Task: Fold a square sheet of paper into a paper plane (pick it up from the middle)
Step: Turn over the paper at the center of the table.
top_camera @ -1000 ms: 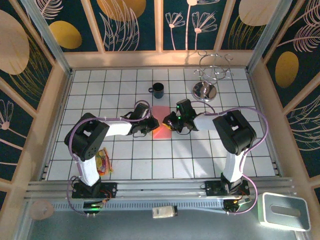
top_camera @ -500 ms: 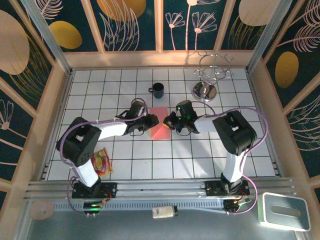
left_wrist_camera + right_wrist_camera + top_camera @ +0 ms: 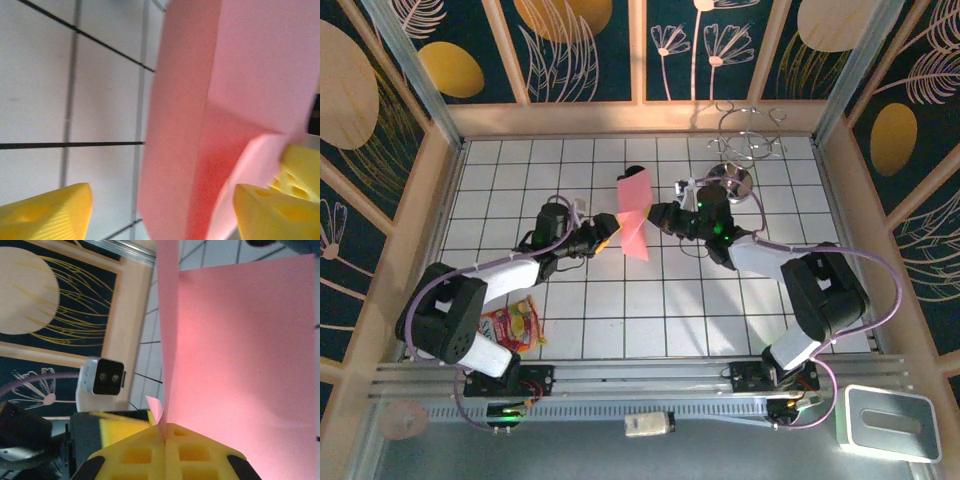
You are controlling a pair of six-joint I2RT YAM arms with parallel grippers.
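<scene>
Your white tiled desk (image 3: 720, 310), with a crinkled snack packet (image 3: 515, 325) near-left and a chrome rack (image 3: 738, 182) far-right.

Left arm (image 3: 505, 270) and right arm (image 3: 765, 258): black joint housings, white links, looping purple cables. Left hand (image 3: 162, 212), right hand (image 3: 165, 440): yellow moulded fingers, pocketed faces.
</scene>
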